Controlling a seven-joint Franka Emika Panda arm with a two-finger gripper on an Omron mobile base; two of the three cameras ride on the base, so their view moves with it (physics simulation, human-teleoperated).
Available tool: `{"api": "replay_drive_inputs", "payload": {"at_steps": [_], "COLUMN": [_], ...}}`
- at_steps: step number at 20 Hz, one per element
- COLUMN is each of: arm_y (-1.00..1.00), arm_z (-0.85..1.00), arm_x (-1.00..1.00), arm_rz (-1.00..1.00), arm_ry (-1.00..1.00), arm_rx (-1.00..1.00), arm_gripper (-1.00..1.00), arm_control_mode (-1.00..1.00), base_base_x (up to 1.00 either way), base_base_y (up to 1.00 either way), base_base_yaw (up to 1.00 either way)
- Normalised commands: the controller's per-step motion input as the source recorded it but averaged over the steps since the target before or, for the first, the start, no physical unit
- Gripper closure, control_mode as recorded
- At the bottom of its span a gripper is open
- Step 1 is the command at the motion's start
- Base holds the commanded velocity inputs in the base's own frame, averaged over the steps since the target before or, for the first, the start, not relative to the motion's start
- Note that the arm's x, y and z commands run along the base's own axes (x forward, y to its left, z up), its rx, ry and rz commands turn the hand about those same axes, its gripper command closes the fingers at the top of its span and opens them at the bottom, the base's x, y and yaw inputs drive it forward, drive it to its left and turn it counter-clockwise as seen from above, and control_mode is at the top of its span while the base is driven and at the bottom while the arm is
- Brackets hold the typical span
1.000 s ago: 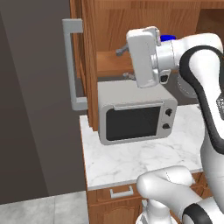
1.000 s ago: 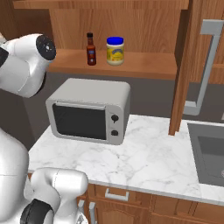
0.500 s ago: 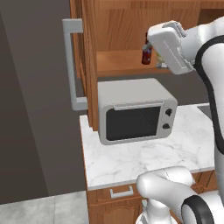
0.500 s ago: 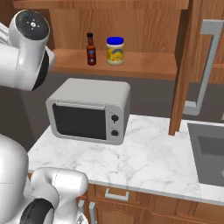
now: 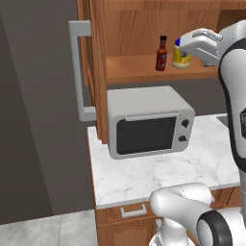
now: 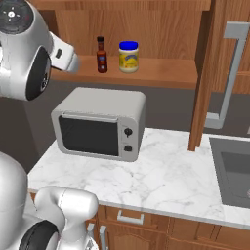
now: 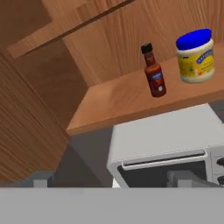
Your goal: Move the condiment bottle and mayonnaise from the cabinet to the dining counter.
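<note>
Swinging up toward the cabinet [image 6: 161, 29] shelf, nothing grabbed yet

gripper [image 7: 111, 181] has risen w/ fingers apart, empty; condiment bottle [image 6: 101, 54] & mayonnaise [image 6: 128, 56] upright on shelf above microwave [image 6: 100, 122]; reach comes next imo

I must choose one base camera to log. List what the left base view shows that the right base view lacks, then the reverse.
Left base view: the left door's grey bar handle, a tall dark panel beside it, and a patch of tiled floor. Right base view: the sink and the right door's handle. Both: the condiment bottle and the mayonnaise standing apart on the cabinet shelf, the microwave below, and the marble worktop.
</note>
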Motion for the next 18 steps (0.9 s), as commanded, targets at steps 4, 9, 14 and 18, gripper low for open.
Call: {"api": "replay_drive_inputs", "payload": {"at_steps": [4, 9, 14, 18], "arm_y": [-0.25, 0.00, 0.00, 0.00], "arm_z": [0.00, 0.00, -0.07, -0.09], "arm_x": [0.00, 0.00, 0.10, 0.26], "arm_rz": [-0.12, -0.12, -0.13, -0.11], "arm_ry": [-0.12, -0.10, -0.02, 0.00], "arm_rx": [-0.26, -0.28, -0.20, -0.03], "arm_gripper": [-1.00, -1.00, -1.00, -1.00], "arm_control_mode": [-1.00, -1.00, -1.00, -1.00], "base_base_x": [0.00, 0.00, 0.00, 0.00], "base_base_y": [0.00, 0.00, 0.00, 0.00], "base_base_yaw": [0.00, 0.00, 0.00, 0.00]}}
